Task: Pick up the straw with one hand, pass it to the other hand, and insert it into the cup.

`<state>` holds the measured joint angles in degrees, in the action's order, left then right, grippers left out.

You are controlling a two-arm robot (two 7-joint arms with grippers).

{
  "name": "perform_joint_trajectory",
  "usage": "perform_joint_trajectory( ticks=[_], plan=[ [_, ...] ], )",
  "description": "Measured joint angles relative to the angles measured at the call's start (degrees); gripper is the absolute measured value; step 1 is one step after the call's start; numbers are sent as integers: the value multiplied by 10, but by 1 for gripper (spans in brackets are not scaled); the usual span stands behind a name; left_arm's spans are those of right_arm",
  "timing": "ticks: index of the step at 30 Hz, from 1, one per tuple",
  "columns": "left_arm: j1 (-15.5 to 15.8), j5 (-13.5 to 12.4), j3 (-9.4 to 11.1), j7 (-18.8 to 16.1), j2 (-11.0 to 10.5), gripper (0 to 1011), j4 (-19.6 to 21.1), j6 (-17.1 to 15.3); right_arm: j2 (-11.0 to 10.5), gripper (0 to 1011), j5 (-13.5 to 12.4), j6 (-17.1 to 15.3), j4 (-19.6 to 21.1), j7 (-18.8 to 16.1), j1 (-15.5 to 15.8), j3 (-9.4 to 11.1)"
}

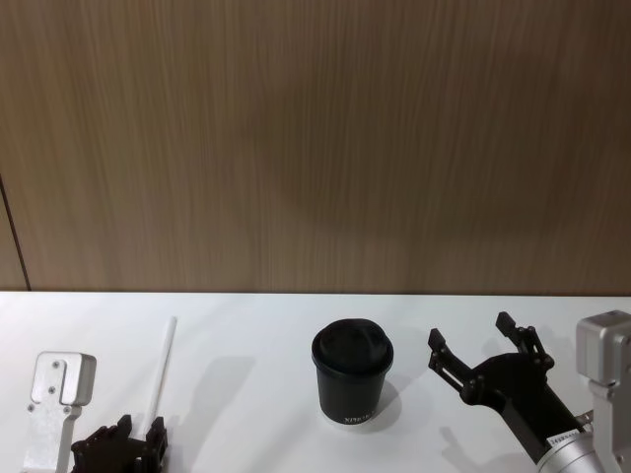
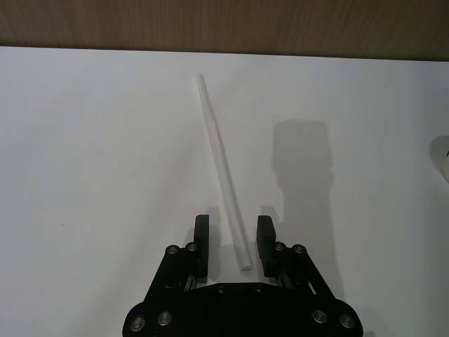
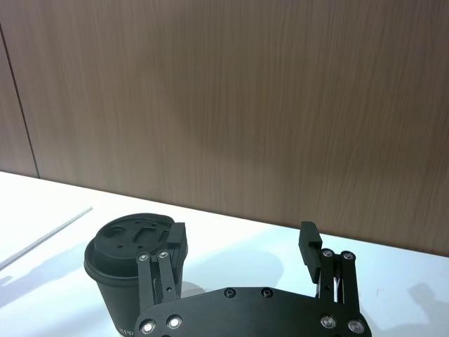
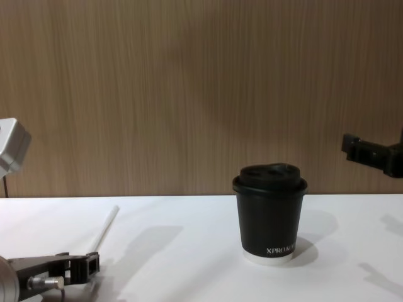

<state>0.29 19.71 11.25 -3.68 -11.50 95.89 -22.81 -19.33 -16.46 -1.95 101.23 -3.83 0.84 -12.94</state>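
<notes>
A thin white straw [image 1: 163,370] [image 2: 219,154] lies flat on the white table, left of the cup. My left gripper [image 1: 138,434] [image 2: 233,242] sits low at the straw's near end, open, with one finger on each side and a gap to each. The black lidded cup [image 1: 352,379] [image 4: 269,214] stands upright at the table's middle. My right gripper [image 1: 470,333] [image 3: 243,239] hovers wide open to the right of the cup, at about lid height, holding nothing. The straw [image 3: 45,239] and the cup [image 3: 123,260] show beyond it in the right wrist view.
A wood-panelled wall [image 1: 315,148] runs along the table's far edge. Bare white tabletop [image 1: 246,335] lies between the straw and the cup, and more behind the cup. The right arm is silver-grey with a small white label [image 1: 562,437].
</notes>
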Motion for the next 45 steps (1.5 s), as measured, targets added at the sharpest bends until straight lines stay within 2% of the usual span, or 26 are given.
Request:
perform_joint_trajectory(
  ticks=[45],
  plan=[
    [0, 0, 0, 0, 0, 136, 0, 0, 0, 1001, 0, 0, 0, 0, 0, 0]
  ],
)
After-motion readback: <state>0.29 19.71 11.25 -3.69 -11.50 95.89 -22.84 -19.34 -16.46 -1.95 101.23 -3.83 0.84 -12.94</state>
